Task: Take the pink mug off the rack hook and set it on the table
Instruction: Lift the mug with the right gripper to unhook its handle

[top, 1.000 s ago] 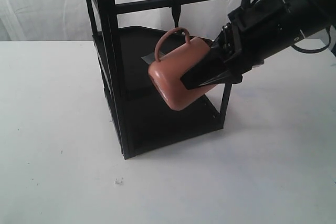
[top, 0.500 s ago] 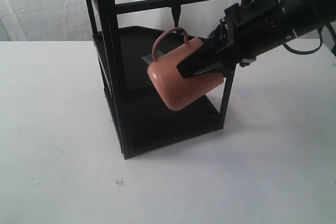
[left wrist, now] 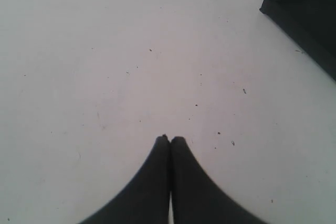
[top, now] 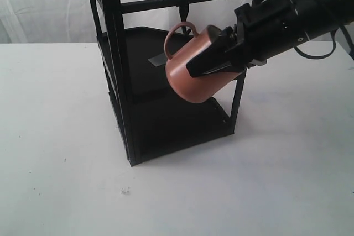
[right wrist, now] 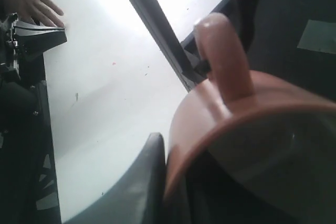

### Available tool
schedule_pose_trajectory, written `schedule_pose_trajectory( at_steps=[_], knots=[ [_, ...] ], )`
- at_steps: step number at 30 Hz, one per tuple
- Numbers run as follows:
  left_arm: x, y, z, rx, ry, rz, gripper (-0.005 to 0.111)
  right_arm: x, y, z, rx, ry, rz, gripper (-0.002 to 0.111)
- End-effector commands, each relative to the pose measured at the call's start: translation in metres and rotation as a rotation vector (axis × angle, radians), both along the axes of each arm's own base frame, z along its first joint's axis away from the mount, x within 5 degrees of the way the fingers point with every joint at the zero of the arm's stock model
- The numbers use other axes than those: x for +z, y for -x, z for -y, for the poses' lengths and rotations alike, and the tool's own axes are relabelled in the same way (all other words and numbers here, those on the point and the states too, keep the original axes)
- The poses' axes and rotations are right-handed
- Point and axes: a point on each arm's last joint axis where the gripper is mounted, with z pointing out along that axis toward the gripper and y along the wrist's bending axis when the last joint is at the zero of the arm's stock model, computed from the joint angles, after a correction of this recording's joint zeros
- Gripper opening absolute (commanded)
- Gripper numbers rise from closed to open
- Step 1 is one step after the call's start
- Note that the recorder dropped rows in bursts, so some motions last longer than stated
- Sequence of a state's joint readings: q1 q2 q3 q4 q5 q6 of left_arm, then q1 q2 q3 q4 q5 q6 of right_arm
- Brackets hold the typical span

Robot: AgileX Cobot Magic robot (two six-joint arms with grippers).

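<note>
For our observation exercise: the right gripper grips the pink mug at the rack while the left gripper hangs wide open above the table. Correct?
No. The left gripper is shut, fingertips touching, per the left wrist view; the rest holds.

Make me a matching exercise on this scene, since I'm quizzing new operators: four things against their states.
Things:
1. salmon-pink matte mug
2. left tool
3. right tool
4. black metal shelf rack

States:
A. shut, holding nothing
B. standing on the white tabletop
C. tilted in the air, handle uppermost
D. clamped on the mug's rim

Pairs: 1-C, 2-A, 3-D, 4-B.
</note>
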State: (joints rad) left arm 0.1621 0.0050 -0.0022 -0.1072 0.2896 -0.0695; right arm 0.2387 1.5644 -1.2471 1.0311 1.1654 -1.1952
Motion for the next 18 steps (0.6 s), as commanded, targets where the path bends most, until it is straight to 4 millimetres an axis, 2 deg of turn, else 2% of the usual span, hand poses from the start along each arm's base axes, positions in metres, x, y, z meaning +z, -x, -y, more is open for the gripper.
schedule_pose_trajectory(
  at_steps=[1,8,18],
  knots=[
    [0.000,0.000,0.001,-0.007,0.004,0.004,0.000,-0.001,0.000,-0.001,0.000,-0.010,0.005,0.001],
    [0.000,0.000,0.001,-0.007,0.004,0.004,0.000,0.003,0.004,-0.003,0.034,-0.054,-0.032,0.000],
    [0.000,0.000,0.001,-0.007,0.004,0.004,0.000,0.023,0.019,0.000,0.042,-0.064,0.024,0.000]
  ],
)
